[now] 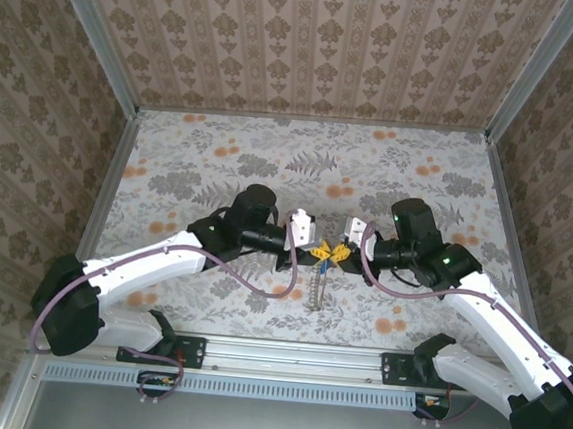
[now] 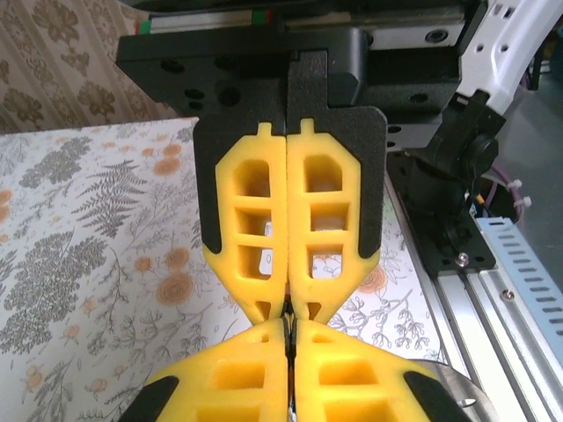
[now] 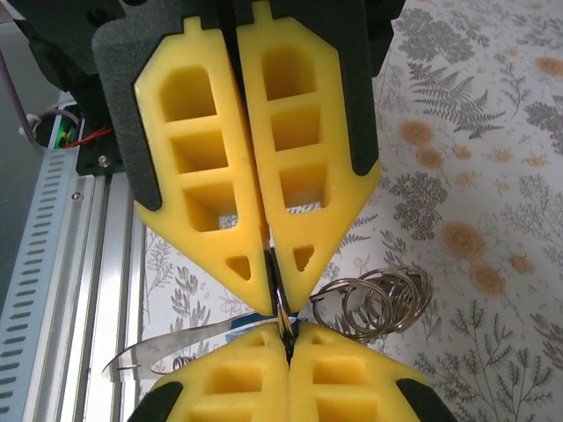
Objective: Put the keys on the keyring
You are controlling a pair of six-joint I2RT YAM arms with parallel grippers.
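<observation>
My two grippers meet tip to tip above the table's near middle. In the right wrist view, my right gripper (image 3: 288, 345) is shut on a thin metal loop seen edge-on. That loop runs up into the shut tips of my left gripper (image 3: 276, 290). It belongs to the keyring (image 3: 380, 299), a bunch of grey wire rings fanning out to the right. The key (image 3: 176, 345) has its blue head at the pinch point, and its silvery blade sticks out left toward the rail. From above, the key (image 1: 318, 284) extends toward the near edge below the joined fingertips (image 1: 325, 252). The left gripper (image 2: 290, 332) also appears shut.
The floral tablecloth (image 1: 221, 159) covers the table, enclosed by patterned walls on three sides. An aluminium rail (image 1: 294, 356) with both arm bases runs along the near edge, close below the grippers. Purple cables (image 1: 261, 278) loop beside each wrist.
</observation>
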